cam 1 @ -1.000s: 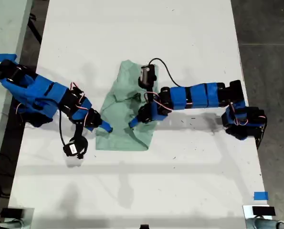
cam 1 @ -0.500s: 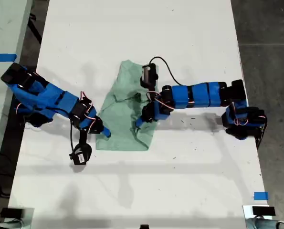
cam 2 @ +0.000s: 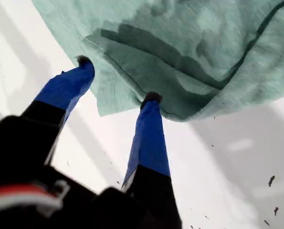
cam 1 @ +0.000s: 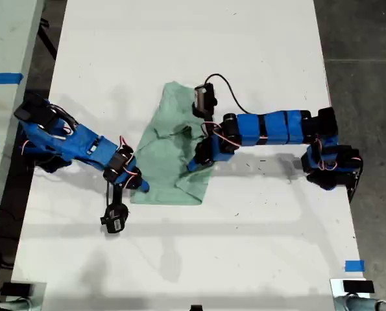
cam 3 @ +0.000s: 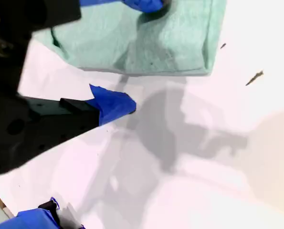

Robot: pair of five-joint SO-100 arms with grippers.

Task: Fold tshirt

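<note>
Table (cam 1: 180, 39), white, fills most of the exterior view, with dark floor (cam 1: 364, 65) down the right edge of the frame. Tshirt (cam 1: 163, 152), pale mint green, lies rumpled near frame centre, partly folded over itself, with a loose flap at its lower right. Two blue arms reach in, one from each side of the frame.

My first claw (cam 1: 191, 167) comes in from the right of the frame and sits over the lower right part of the tshirt. In the first wrist view my first claw (cam 2: 118, 79) is spread apart, both tips at the folded hem, not clamped on it.

My second claw (cam 1: 142, 186) comes in from the left of the frame, at the tshirt's lower left corner. In the second wrist view my second claw (cam 3: 138, 56) is wide apart, one finger on bare table just beside the hem, the other over the cloth.

Blue tape (cam 1: 353, 265) is stuck at lower right of the frame.
</note>
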